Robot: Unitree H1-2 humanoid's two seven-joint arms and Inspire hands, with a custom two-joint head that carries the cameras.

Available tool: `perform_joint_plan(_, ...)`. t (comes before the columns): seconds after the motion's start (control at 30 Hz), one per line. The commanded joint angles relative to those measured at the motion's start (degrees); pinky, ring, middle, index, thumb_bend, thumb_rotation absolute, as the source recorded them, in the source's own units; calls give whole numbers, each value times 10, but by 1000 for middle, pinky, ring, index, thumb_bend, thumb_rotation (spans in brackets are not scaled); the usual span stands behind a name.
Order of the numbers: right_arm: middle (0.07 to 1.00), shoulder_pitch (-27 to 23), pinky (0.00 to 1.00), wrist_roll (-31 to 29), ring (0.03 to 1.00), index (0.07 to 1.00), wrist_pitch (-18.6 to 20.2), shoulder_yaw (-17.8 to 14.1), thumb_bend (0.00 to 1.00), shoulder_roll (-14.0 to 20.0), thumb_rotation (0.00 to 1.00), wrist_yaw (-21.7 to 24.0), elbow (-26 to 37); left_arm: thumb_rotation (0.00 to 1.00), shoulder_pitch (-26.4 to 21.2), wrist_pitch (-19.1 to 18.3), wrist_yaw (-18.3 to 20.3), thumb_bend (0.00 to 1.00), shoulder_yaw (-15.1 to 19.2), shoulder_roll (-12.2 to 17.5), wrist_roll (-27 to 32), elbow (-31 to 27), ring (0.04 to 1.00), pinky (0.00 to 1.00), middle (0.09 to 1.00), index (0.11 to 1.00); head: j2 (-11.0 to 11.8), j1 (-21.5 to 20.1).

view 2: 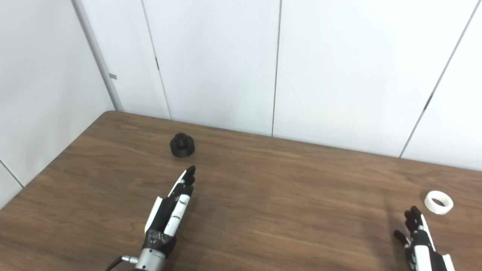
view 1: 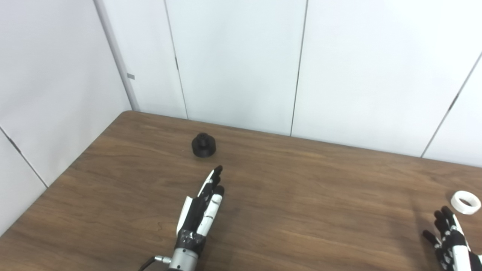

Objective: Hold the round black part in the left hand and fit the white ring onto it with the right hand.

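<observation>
Brown table (view 1: 301,195), white walls. My left hand (view 1: 201,210), fingers straight and empty, aims at the black part (view 1: 203,145) just ahead; right hand (view 1: 450,237) spread, white ring (view 1: 465,202) just beyond.

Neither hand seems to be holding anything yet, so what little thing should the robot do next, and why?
Probably reach the left hand forward to the round black part and close on it. That hand is open, pointing at the part but short of it. The white ring lies untouched just beyond the open right hand.
</observation>
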State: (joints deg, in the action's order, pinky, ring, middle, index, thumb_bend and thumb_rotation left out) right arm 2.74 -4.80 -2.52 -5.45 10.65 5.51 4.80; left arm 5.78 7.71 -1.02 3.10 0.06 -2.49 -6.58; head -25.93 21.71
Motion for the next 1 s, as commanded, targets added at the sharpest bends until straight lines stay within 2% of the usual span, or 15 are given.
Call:
perform_joint_plan(0.0,996,-5,1000,-10,1000,1000,-19,-5,558,7,1000,7,-12,861,3,13,-8,559,-9,-12,-6,30,1000,1000,1000,979,3,0)
perform_joint_plan(0.2,1000,-8,1000,-11,1000,1000,-41,-3,605,5,1000,10,-32,837,3,13,-15,558,-9,-14,-9,37,1000,1000,1000,972,9,-15)
perform_joint_plan(0.3,1000,-9,1000,-4,1000,1000,-41,-1,555,3,1000,6,-34,801,4,10,-17,554,-8,-10,-14,34,1000,1000,999,970,9,-25)
perform_joint_plan(0.37,995,-8,1000,-2,1000,1000,-35,0,520,3,1000,6,-29,709,6,8,-17,541,-8,-7,-18,27,1000,1000,999,969,8,-28)
perform_joint_plan(0.5,997,-6,1000,-1,1000,1000,-32,-1,521,2,1000,4,-24,550,15,2,-24,561,-7,-2,-44,2,1000,1000,998,973,5,-34)
perform_joint_plan(0.53,992,-5,1000,-1,1000,1000,-31,-2,521,2,1000,3,-23,485,16,-3,-27,591,-5,-2,-49,-8,1000,1000,995,971,5,-37)
perform_joint_plan(0.6,987,-4,1000,1,1000,1000,-28,-3,527,1,1000,0,-21,417,15,-10,-33,649,1,-1,-62,-27,1000,1000,989,964,4,-39)
perform_joint_plan(0.67,982,-3,1000,4,1000,1000,-23,-5,551,-1,1000,-3,-18,388,10,-20,-42,720,8,7,-86,-45,989,999,980,957,3,-41)
perform_joint_plan(0.77,980,-2,1000,5,1000,1000,-21,-6,563,-2,1000,-4,-16,374,2,-53,-47,853,17,20,-122,-78,999,1000,982,954,2,-42)
perform_joint_plan(0.87,977,-4,1000,0,1000,999,-22,-6,563,0,1000,1,-19,390,-12,-89,-52,878,23,38,-179,-103,993,988,976,948,0,-43)
perform_joint_plan(0.97,978,-6,1000,-5,1000,994,-18,-4,568,2,1000,8,-21,346,-33,-120,-52,893,34,49,-191,-116,999,999,978,936,-1,-44)
